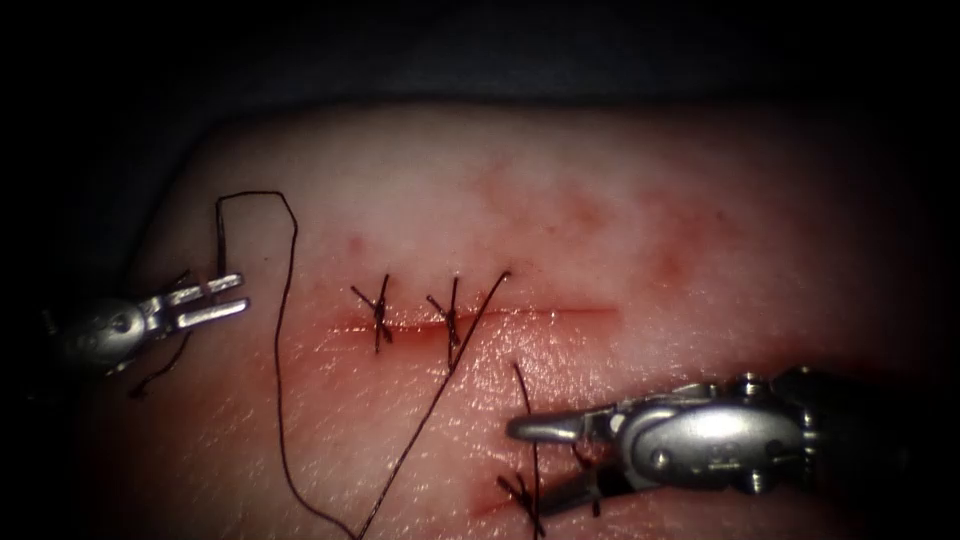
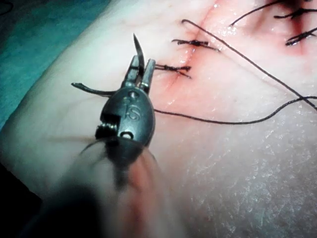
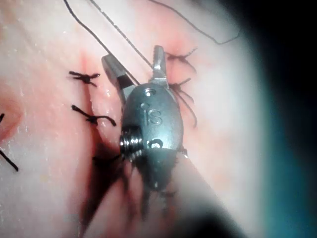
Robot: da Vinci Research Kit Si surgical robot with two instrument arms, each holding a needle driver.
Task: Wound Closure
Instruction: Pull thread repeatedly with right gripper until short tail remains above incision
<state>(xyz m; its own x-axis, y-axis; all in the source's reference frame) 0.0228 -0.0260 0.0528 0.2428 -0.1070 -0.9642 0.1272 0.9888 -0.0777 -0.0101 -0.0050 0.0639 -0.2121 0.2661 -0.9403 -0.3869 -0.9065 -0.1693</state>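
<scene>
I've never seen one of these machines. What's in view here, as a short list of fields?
Left hand: shut on the curved needle, about mid-curve, left of the cut
Needle: not in the tissue
Right hand: open, holds nothing
Thread: trails loose over the tissue
Stitches: two knotted across the cut

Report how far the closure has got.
Done: two knotted stitches cross the cut's left part. In hand: the left claw holds the needle near mid-curve, clear of the tissue. Thread lies across the cut. The right claw is open, holding nothing. Left: the cut's right stretch is unstitched.
</scene>
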